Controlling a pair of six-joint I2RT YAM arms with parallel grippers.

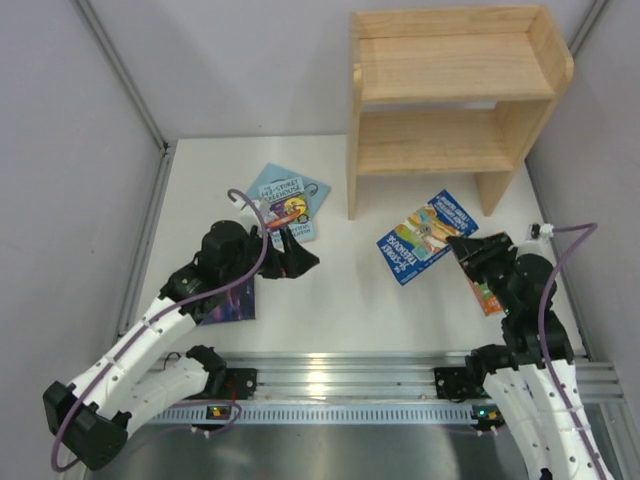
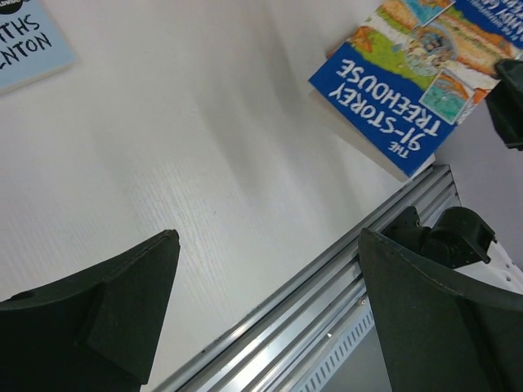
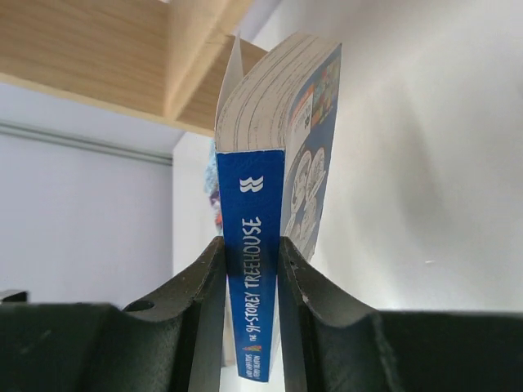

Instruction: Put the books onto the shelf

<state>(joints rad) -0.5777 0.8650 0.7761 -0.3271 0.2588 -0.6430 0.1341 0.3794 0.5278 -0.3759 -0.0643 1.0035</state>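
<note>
My right gripper (image 1: 466, 248) (image 3: 252, 255) is shut on the spine of the blue "91-Storey Treehouse" book (image 1: 424, 238) (image 3: 250, 245), whose cover faces up just in front of the wooden shelf (image 1: 450, 100). The pages fan open at the far end. An orange book (image 1: 488, 298) lies under my right arm. Two light blue books (image 1: 285, 200) overlap at the table's middle left, one with a purple picture. A dark purple book (image 1: 232, 300) lies under my left arm. My left gripper (image 1: 300, 258) (image 2: 270, 302) hangs open over bare table, holding nothing.
The shelf (image 3: 98, 57) has two bare levels and side panels, standing at the back right. An aluminium rail (image 1: 340, 375) (image 2: 327, 278) runs along the near table edge. Grey walls close in on the left and right.
</note>
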